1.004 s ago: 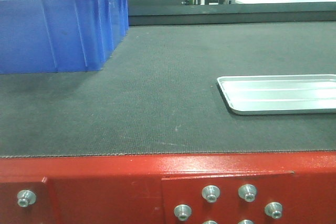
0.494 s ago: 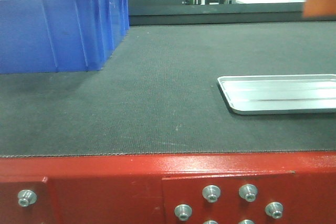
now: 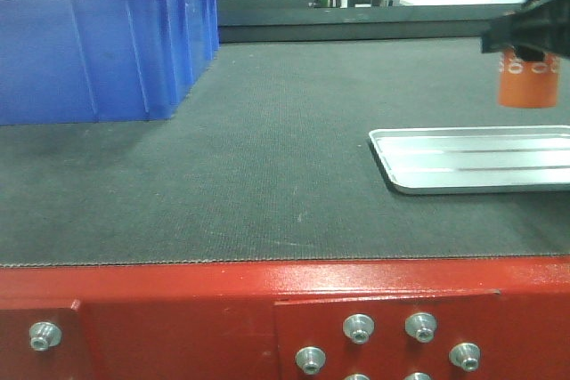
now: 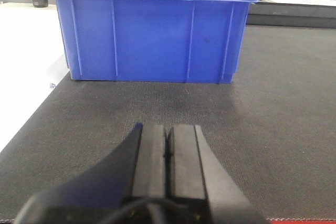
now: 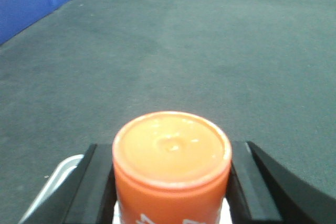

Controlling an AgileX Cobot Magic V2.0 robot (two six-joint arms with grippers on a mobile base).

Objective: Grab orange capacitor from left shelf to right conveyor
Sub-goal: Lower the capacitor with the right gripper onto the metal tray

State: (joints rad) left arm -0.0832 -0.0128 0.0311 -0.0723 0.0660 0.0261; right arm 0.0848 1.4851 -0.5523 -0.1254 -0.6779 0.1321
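Orange capacitor [image 3: 528, 82]: up in the air at the right edge of the front view, upright, long axis vertical, flat end [image 5: 171, 148] facing the right wrist camera.

Right gripper [image 5: 172, 182]: pinching the capacitor, one dark finger [image 5: 97, 182] pressed to each side of the can (the grip sits high on the body in the front view, with the lower part hanging free below the black fingers).

Where it hangs: over the right conveyor [image 3: 267, 157], clear of the belt, above the far right part of the silver tray [image 3: 472, 157].

Key relation: the tray lies straight below the can, and bare dark belt opens to the left of the tray and ahead of it. A set-down on the belt itself, I judge, wants a shift off the tray line, then a straight drop with the can kept vertical.

Left gripper [image 4: 167, 153]: fingers pressed together, nothing between them, low over the belt and pointing at the blue bin [image 4: 149, 30]; well apart from the capacitor, so the right arm is the one that matters.

Red front edge [image 3: 178, 318]: near the camera, bolts showing, far from the can.

Left shelf: not in view.

Stage, as I read it: carry done, placing not yet.
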